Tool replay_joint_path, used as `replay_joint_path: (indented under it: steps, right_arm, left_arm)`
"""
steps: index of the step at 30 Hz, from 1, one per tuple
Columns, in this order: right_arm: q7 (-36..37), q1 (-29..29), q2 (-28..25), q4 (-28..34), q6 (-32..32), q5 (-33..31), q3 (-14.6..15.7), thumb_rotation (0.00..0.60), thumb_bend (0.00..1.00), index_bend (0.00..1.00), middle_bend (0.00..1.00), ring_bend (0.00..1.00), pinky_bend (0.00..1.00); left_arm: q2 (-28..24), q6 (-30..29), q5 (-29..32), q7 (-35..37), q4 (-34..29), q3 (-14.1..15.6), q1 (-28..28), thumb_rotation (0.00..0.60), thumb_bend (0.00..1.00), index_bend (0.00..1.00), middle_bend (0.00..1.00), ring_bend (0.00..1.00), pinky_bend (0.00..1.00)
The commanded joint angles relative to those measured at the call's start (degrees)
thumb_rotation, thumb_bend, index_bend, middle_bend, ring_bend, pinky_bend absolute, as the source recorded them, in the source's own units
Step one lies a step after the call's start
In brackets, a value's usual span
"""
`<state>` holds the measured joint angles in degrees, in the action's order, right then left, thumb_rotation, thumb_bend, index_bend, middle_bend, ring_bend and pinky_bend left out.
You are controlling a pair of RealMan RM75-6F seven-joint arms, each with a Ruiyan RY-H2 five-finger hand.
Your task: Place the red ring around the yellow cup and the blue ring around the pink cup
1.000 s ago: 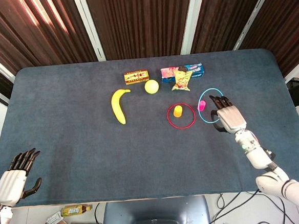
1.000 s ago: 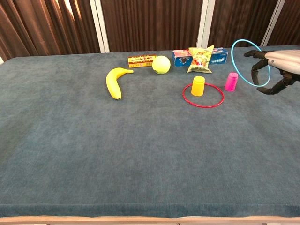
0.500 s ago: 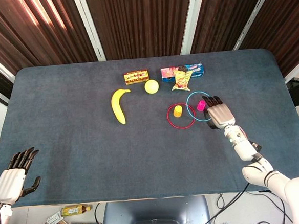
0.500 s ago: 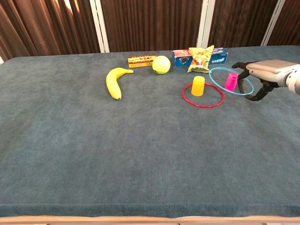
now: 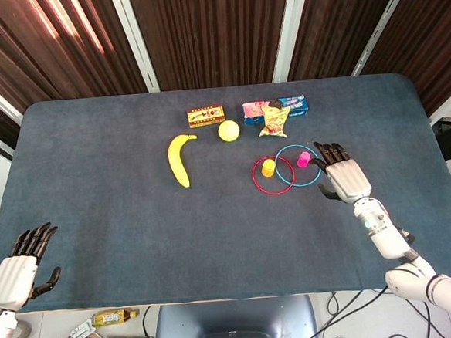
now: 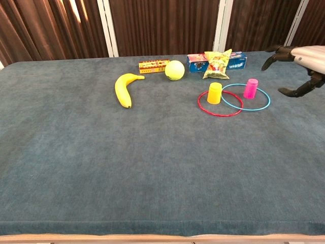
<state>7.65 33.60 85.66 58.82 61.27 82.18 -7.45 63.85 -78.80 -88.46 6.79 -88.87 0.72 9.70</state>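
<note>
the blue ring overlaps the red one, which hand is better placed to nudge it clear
Right. The right hand hovers open beside the blue ring; the left hand sits at the table's near-left corner.

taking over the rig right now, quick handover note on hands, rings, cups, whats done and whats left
Right hand: holds nothing, fingers spread, just right of the blue ring.
Left hand: holds nothing, at the table's near left edge.
Red ring lies flat around the yellow cup.
Blue ring lies flat around the pink cup; its left side overlaps the red ring.
Done: both rings are around their cups.
Left: nothing obvious; perhaps draw the right hand clear.
</note>
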Motion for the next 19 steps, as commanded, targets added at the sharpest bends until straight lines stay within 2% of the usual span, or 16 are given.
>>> replay_joint_path:
  steps: [1,3,6,8,12,19]
  right_arm:
    - [0.0,-7.1,-6.3,10.3,9.3,2.5,2.8,0.6,0.46,0.18,0.01,0.0,0.0]
    - [-5.2,-17.7,-12.0,21.3,21.0,6.0,9.6,0.6,0.42,0.1,0.0,0.0,0.0]
    - [-13.6,-24.5,-16.1,30.8,27.7,7.0,13.4,0.6,0.38,0.02,0.0,0.0,0.0]
    - [-17.0,-26.7,-17.0,33.1,30.2,8.4,14.6,0.6,0.38,0.01,0.0,0.0,0.0]
    - [-19.3,-28.8,-17.2,34.1,32.5,10.9,15.4,0.6,0.37,0.0,0.0,0.0,0.0]
    - [-18.8,-29.6,-17.1,33.9,31.8,10.4,13.7,0.6,0.37,0.0,0.0,0.0,0.0]
  left_arm:
    - [0.0,-0.4,-0.1,0.0,0.0,-0.1,-0.1,0.6,0.42,0.03,0.0,0.0,0.06]
    - [0.1,-0.1,0.1,0.2,0.2,-0.2,0.0,0.6,0.42,0.03,0.0,0.0,0.06]
    - [0.2,-0.3,-0.1,0.2,0.3,-0.3,0.1,0.6,0.42,0.03,0.0,0.0,0.06]
    - [0.4,-1.3,-0.9,0.3,0.6,-0.3,0.0,0.6,0.42,0.03,0.0,0.0,0.06]
    - [0.7,-2.7,-1.9,0.4,1.0,-0.2,-0.4,0.6,0.42,0.03,0.0,0.0,0.06]
    - [0.5,-3.6,-1.7,-0.2,0.7,-0.2,-1.1,0.6,0.42,0.02,0.0,0.0,0.05]
